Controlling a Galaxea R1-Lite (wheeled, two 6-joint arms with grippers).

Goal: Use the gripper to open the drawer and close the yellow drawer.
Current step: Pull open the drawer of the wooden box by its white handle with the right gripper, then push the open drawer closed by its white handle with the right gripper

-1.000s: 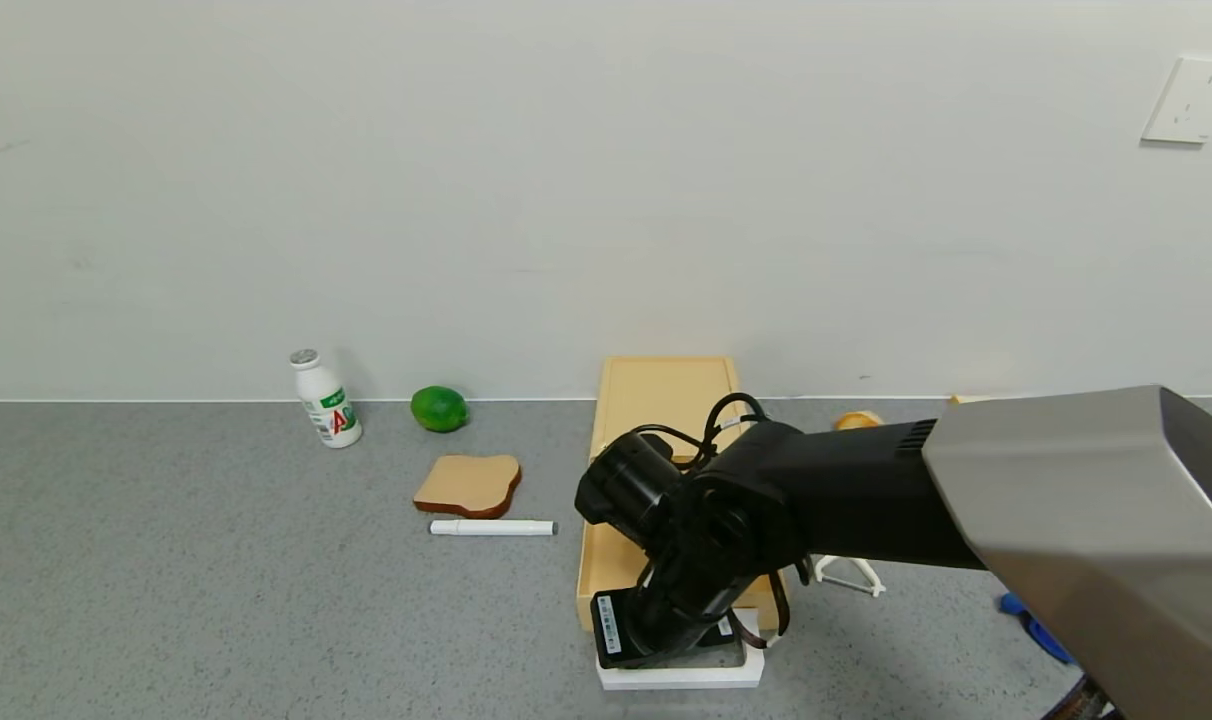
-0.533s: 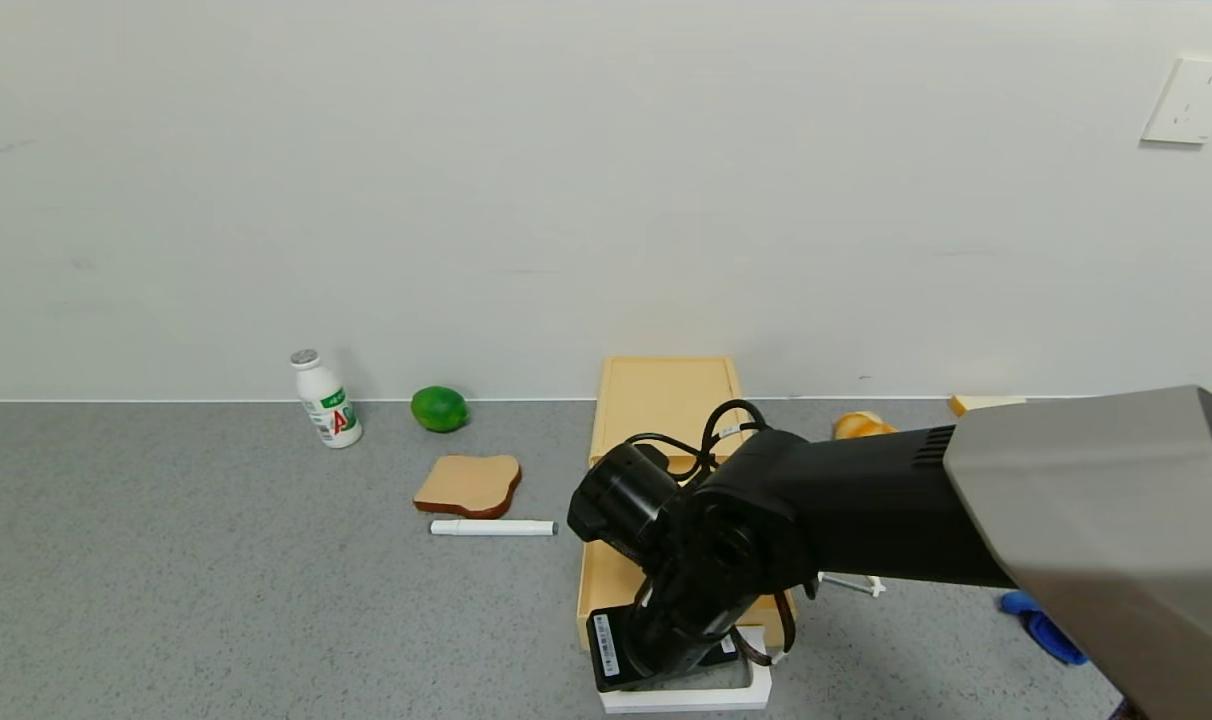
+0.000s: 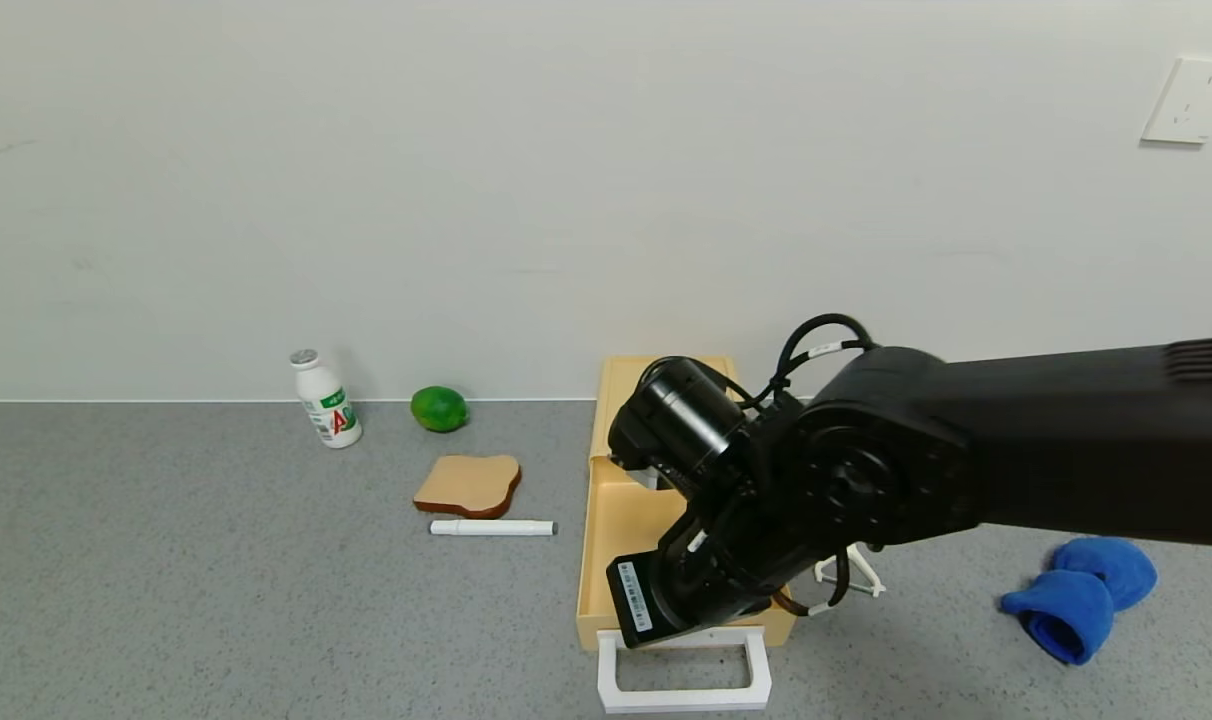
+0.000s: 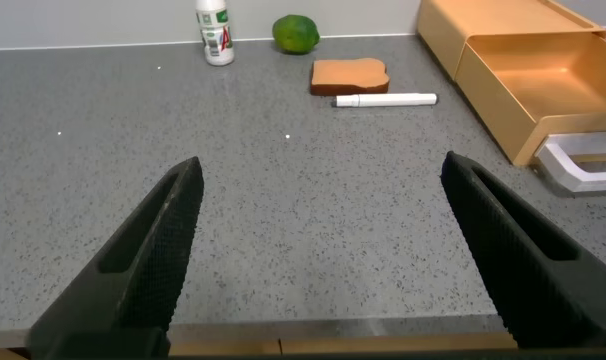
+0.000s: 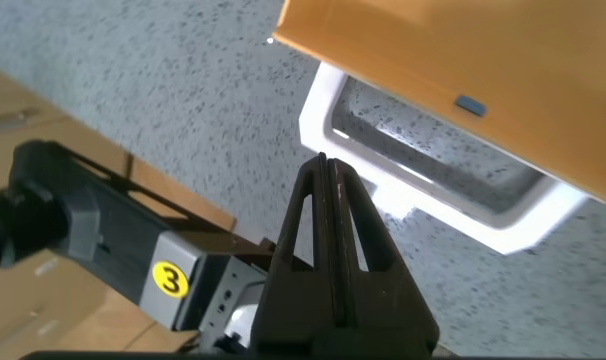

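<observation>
The pale yellow drawer (image 3: 621, 545) lies on the grey counter with its tray slid out toward me. Its white loop handle (image 3: 684, 688) is fixed to the tray's front. My right gripper (image 5: 326, 168) is shut and empty, hovering just above the handle (image 5: 453, 205) without touching it. In the head view its black hand (image 3: 701, 590) covers part of the tray. My left gripper (image 4: 321, 165) is open and empty, well above the counter's near edge, far to the left of the drawer (image 4: 543, 90).
A milk bottle (image 3: 326, 400), a lime (image 3: 439, 408), a toast slice (image 3: 468, 484) and a white pen (image 3: 493, 527) lie left of the drawer. A small white tool (image 3: 856, 575) and a blue cloth (image 3: 1081, 595) lie to its right. The wall stands close behind.
My right arm has risen off the handle. The handle now shows in full, slightly nearer me than a second ago.
</observation>
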